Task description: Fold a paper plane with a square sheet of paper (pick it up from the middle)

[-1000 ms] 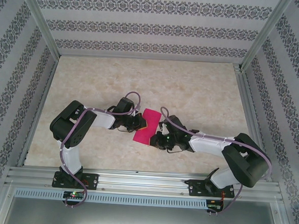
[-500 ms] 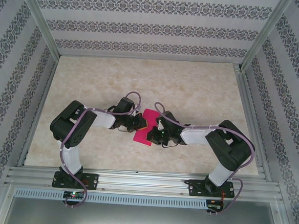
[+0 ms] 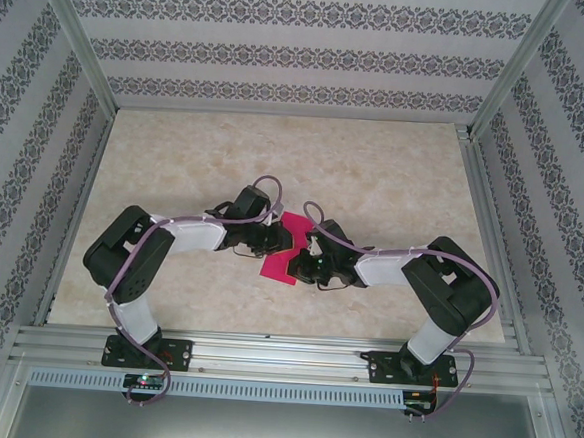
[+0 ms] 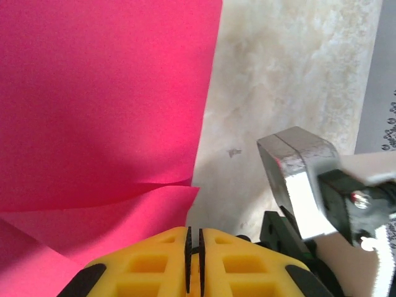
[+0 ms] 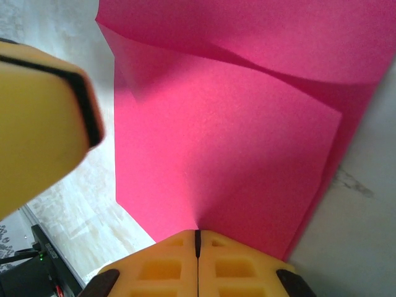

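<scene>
Pink square sheet of paper (image 3: 282, 250) | right gripper (image 5: 197, 235) pinches edge | left gripper (image 4: 193, 234) slightly open | table (image 3: 396, 166) open

The square sheet of paper (image 3: 278, 264) lies between both jaws.

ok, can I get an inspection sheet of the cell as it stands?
Surface: beige marbled table.
Job's things: pink paper between the two hands, partly folded, one flap curling up; no finished plane yet.
Clutter: nothing seen.
Hands: left hand fingers slightly apart at a flap's edge, not pinching it; right hand shut on the paper's edge.
Cables: purple cable looped over each arm, off the paper.
Surroundings: patterned walls on three sides, aluminium frame at the near edge.
</scene>
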You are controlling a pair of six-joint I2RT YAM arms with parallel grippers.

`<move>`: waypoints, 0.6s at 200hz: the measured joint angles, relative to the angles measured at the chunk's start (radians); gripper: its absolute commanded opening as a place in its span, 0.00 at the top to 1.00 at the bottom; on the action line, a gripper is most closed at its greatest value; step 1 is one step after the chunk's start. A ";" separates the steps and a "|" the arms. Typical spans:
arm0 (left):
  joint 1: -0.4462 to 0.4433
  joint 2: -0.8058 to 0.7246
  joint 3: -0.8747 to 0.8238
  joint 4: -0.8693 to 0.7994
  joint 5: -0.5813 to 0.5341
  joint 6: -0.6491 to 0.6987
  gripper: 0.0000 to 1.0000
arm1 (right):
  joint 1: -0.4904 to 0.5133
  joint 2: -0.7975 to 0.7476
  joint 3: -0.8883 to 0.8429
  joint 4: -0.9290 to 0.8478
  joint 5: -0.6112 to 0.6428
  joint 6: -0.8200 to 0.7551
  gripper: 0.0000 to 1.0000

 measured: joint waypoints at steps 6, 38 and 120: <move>-0.001 0.002 0.000 0.000 -0.003 -0.001 0.88 | 0.000 0.000 0.000 0.000 -0.001 0.000 0.93; -0.004 0.037 -0.003 0.002 -0.017 -0.008 0.91 | 0.000 0.000 0.000 0.000 -0.002 -0.001 0.93; 0.015 0.094 -0.008 0.025 -0.018 -0.011 0.93 | -0.001 0.002 0.012 -0.027 -0.002 -0.041 0.99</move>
